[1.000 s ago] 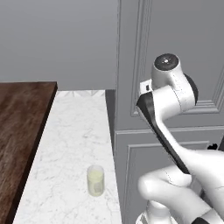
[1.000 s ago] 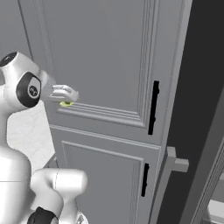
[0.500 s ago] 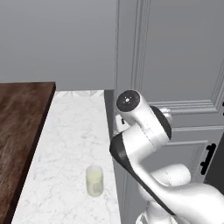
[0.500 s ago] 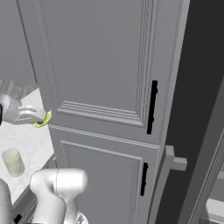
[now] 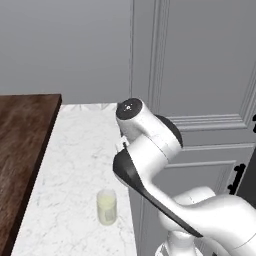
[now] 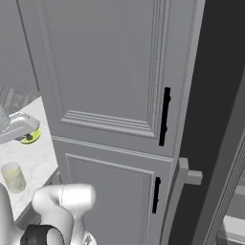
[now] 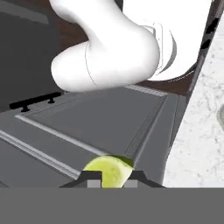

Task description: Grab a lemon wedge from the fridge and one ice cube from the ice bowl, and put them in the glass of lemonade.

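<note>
My gripper (image 6: 28, 135) is shut on the lemon wedge (image 6: 31, 138), a small yellow-green piece held just short of the white marble counter (image 6: 33, 158), off the cabinet's left edge. In the hand view the wedge (image 7: 109, 170) sits between the two finger tips (image 7: 93, 178). The glass of lemonade (image 5: 106, 206) stands upright near the counter's front right edge; from the right base view the glass (image 6: 13, 177) is below the gripper and a little nearer. The fridge (image 6: 217, 105) is the dark mass at the right, its light grey handle (image 6: 183, 187) showing.
A tall light grey panelled cabinet (image 6: 110, 81) with black handles (image 6: 164, 116) stands between counter and fridge. A dark wood top (image 5: 22, 150) borders the marble on the left. My own arm (image 5: 150, 145) bends over the counter's right edge.
The arm has swung left from in front of the cabinet door towards the marble counter, carrying the lemon wedge with it. The glass has stayed put.
</note>
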Tool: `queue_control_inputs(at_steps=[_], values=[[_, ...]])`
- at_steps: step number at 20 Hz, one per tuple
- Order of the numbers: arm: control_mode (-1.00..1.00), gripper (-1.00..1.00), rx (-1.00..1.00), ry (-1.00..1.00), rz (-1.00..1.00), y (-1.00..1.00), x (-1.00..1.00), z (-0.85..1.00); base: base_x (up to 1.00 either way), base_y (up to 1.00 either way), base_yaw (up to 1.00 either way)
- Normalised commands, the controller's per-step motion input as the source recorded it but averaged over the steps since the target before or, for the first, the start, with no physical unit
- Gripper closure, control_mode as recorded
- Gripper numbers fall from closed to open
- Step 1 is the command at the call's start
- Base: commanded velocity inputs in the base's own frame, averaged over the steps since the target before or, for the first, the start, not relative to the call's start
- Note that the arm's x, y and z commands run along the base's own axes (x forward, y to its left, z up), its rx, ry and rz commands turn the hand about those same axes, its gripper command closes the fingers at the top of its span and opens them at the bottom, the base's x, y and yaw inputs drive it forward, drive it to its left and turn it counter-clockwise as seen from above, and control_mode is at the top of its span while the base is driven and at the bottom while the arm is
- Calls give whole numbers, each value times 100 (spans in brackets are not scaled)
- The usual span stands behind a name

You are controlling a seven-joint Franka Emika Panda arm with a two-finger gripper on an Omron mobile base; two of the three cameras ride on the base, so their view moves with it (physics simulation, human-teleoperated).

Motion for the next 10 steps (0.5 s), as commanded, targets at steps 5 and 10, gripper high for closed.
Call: queue_control_inputs(at_steps=[5,10], values=[[-100,100,0,27,37,43,-1,-51,0,0,0],[-100,100,-2,18,49,9,-6,-28,0,0,0]])
